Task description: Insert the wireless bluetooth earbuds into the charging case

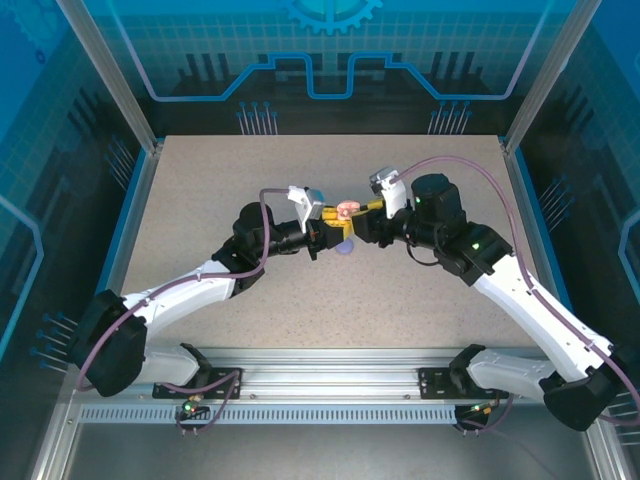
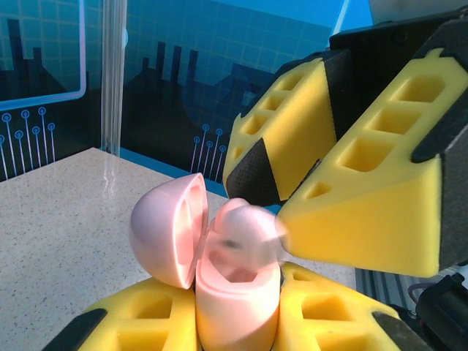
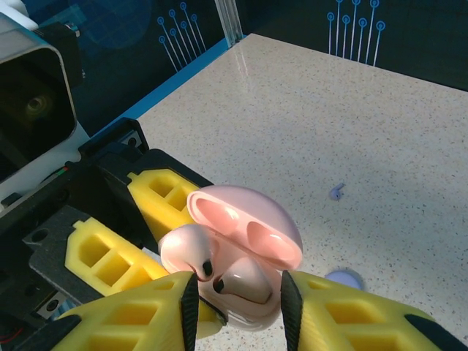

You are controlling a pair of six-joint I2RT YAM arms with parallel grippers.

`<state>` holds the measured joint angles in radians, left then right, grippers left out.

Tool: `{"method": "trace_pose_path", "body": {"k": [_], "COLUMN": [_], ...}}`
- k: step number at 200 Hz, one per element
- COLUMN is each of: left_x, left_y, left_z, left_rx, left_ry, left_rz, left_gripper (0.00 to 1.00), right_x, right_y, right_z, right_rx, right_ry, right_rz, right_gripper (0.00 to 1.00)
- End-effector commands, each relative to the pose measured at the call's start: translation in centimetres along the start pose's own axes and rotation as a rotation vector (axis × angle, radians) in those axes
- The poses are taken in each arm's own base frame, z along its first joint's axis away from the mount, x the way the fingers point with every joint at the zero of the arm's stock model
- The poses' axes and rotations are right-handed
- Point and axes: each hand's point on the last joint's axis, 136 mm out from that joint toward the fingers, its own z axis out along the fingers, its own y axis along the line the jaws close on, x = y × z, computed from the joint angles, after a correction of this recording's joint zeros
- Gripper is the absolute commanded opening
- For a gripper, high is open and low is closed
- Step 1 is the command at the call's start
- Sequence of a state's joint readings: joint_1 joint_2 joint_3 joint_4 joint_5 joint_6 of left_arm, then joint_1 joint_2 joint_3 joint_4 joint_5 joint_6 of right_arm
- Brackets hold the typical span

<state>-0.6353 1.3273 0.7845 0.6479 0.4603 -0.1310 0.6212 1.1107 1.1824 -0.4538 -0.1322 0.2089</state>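
Speckled beige table (image 1: 430,310) is lying inside a blue-lit enclosure with circuit patterns on its walls, and both arms are meeting above its middle.

The left gripper (image 2: 238,322) is clamping the body of the pink charging case (image 3: 245,234) between its yellow fingers (image 2: 139,325) and is holding it upright above the table. The case's lid is standing swung open, so the two moulded hollows inside the lid are showing in the right wrist view.

The right gripper (image 3: 238,300) is reaching in from the opposite side, its jaws standing partly apart right at the case's mouth. One pink earbud (image 3: 245,281) is sitting low in the case's opening, between the right gripper's dark pads (image 3: 191,303). A second pink earbud (image 3: 186,252) is lying at the case's rim, just beside one right finger, with its dark tip pointing down. Whether the right jaws are actually pinching a bud or only bracketing it I cannot tell. In the left wrist view the bud at the opening is looking blurred.

On the table below, a lilac earbud (image 3: 336,191) is lying alone, and a round lilac case (image 3: 344,278) is peeking out behind a right finger.
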Motion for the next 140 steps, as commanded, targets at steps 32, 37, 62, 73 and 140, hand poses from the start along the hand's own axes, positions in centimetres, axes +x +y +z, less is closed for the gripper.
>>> {"method": "trace_pose_path", "body": {"k": [32, 37, 62, 73, 140], "left_x": [-1.4, -1.4, -1.3, -1.1, -0.8], "left_y": [-0.4, -0.4, -0.2, 0.1, -0.3], "left_z": [0.5, 0.5, 0.4, 0.4, -0.1], "left_rx": [0.014, 0.012, -0.002, -0.011, 0.013], "left_ry": [-0.021, -0.02, -0.019, -0.015, 0.007], "left_rz": [0.028, 0.027, 0.025, 0.021, 0.026], "left_gripper": [0.0, 0.0, 0.0, 0.0, 0.0], "right_x": [-1.2, -1.3, -1.5, -1.7, -0.6], "right_y": [1.0, 1.0, 0.8, 0.5, -4.6], "right_z": [0.1, 0.1, -0.4, -0.8, -2.5], "right_rx": [-0.026, -0.026, -0.01, 0.013, 0.18], "right_ry": [-0.009, -0.011, -0.028, -0.046, -0.055], "right_rz": [-0.004, -0.004, -0.004, -0.004, 0.118], "right_gripper": [0.38, 0.38, 0.41, 0.43, 0.44]}}
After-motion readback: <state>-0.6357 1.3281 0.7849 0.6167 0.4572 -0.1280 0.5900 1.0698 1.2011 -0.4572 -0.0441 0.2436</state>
